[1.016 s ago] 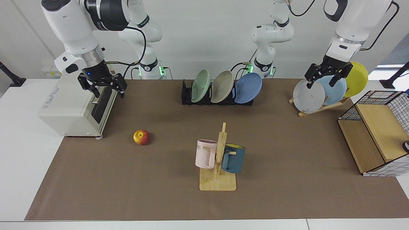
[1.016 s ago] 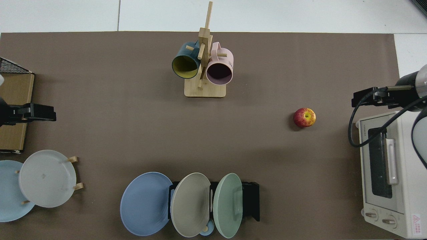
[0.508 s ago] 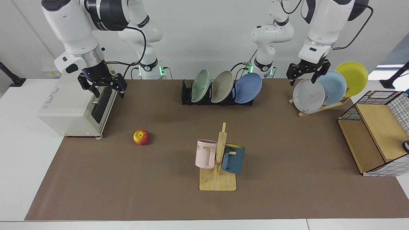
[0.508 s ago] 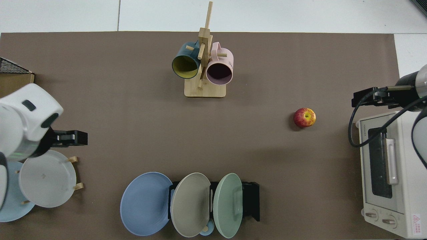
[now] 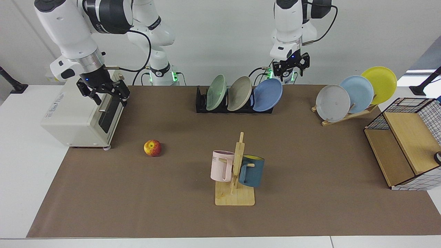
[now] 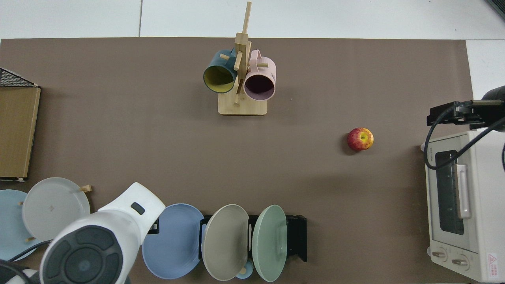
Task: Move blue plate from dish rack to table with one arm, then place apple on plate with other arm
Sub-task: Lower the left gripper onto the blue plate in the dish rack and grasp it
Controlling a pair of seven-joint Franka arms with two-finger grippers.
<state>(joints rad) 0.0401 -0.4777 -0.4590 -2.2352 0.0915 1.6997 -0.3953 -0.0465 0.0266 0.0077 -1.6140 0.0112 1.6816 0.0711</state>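
The left gripper (image 5: 288, 67) has swung from the wooden plate stand (image 5: 344, 115) at the right of the facing frame to upper centre, where it now hangs just above the blue plate (image 5: 267, 94); its fingers look slightly spread and hold nothing, with a visible gap down to the plate's top rim; in the top view the arm's white body covers the lower left and hides the gripper itself.

The blue plate leans in the end slot of the dish rack (image 5: 201, 101), at the right end of the row in the facing frame, beside a grey-beige plate (image 5: 239, 93) and a green plate (image 5: 216, 92); in the top view it is the leftmost disc of the three (image 6: 177, 240), at lower centre; it has not left the rack.

The right gripper (image 5: 103, 91) has shifted only slightly and hovers in the upper left of the facing frame over the toaster oven (image 5: 81, 117), fingers apart and empty; the right arm waits.

The apple (image 5: 152, 148) lies untouched on the table (image 5: 310, 206), left of centre in the facing frame and well apart from both the rack and the mug tree (image 5: 236, 172).

The swing suggests the left arm is the one taking the plate; the reach looks nearly lined up, so a descent onto the rim and a closing pinch seem the next need; neither half of the task is done yet.
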